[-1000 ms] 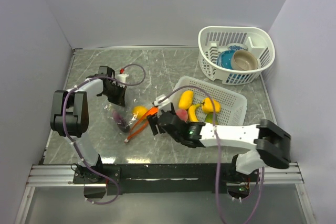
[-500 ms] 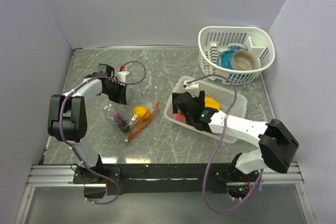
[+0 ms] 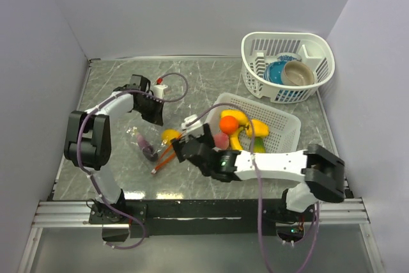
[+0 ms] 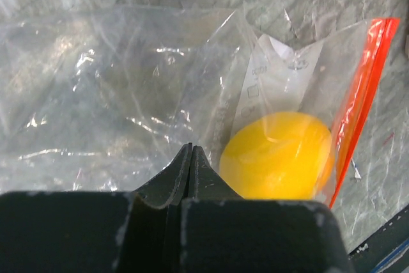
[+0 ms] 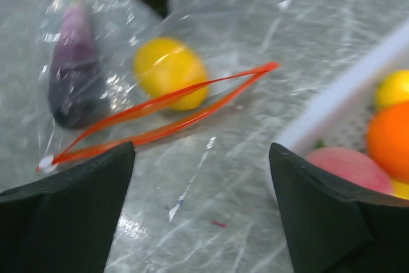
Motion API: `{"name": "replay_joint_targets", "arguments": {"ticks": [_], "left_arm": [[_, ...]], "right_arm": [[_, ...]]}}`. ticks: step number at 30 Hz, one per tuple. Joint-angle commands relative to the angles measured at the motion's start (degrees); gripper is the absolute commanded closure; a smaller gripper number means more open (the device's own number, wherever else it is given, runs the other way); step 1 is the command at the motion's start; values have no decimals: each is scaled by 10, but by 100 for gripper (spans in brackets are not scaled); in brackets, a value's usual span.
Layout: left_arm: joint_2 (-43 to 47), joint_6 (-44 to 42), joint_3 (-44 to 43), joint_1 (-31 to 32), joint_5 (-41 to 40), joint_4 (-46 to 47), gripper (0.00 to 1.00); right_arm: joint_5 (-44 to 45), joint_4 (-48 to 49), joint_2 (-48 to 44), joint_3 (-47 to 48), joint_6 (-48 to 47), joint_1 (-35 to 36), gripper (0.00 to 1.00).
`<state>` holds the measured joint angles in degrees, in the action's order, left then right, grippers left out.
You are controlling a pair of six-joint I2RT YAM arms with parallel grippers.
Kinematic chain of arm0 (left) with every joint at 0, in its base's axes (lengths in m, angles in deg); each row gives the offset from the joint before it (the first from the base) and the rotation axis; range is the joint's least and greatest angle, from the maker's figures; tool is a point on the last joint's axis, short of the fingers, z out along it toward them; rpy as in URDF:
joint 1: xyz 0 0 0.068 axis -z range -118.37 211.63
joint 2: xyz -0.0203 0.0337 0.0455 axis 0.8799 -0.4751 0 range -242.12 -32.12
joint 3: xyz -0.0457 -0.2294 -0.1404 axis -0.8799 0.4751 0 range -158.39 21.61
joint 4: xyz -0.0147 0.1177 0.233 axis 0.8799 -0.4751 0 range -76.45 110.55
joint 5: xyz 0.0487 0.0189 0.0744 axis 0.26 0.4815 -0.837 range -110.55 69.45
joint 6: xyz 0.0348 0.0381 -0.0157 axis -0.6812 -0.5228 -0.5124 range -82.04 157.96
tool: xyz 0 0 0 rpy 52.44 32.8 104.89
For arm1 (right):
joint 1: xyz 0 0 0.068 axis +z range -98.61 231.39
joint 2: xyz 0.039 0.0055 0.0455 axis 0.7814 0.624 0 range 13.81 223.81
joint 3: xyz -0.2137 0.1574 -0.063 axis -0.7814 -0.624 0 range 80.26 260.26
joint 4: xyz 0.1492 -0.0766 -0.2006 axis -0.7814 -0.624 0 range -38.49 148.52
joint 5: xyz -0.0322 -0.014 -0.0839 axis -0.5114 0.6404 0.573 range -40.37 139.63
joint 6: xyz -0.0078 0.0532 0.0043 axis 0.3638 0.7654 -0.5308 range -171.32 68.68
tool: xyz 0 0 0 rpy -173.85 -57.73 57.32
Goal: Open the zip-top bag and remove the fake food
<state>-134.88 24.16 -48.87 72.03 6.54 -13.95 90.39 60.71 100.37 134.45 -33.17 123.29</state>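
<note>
The zip-top bag (image 3: 152, 140) lies on the table with its red-orange zip strip (image 5: 160, 114) parted. Inside it are a yellow fruit (image 3: 169, 135) and a dark purple eggplant (image 3: 146, 146); both also show in the right wrist view, the fruit (image 5: 169, 71) beside the eggplant (image 5: 73, 65). My left gripper (image 3: 155, 112) is shut on the bag's clear plastic (image 4: 128, 94) at its far edge, next to the yellow fruit (image 4: 278, 155). My right gripper (image 5: 201, 151) is open and empty, just in front of the bag's mouth.
A white rectangular mesh basket (image 3: 281, 119) to the right of the bag holds an orange fruit (image 3: 229, 121), a pink one (image 3: 220, 140) and yellow ones. A round white basket (image 3: 313, 46) with blue and tan bowls stands at the back right. Walls close three sides.
My right gripper went over the rectangular basket and has come back open to the bag's mouth. An orange fruit now lies in that basket. My left gripper shifted slightly right, still holding the bag.
</note>
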Motion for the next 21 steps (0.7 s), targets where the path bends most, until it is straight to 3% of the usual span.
{"name": "replay_joint_targets", "arguments": {"ticks": [1, 2, 9, 15, 21], "left_arm": [[-15, 14, -29, 12, -9, 14, 99], [-17, 15, -31, 14, -10, 15, 99], [-33, 15, -32, 18, -22, 23, 99], [-32, 13, -25, 19, -21, 26, 99], [-30, 12, -19, 22, -16, 25, 99]], "right_arm": [[-41, 58, 63, 26, -24, 12, 16], [-57, 64, 83, 28, -29, 13, 23], [-83, 87, 135, 47, -57, 7, 39], [-102, 96, 164, 64, -56, -12, 37], [-121, 103, 201, 78, -49, -41, 28]]}}
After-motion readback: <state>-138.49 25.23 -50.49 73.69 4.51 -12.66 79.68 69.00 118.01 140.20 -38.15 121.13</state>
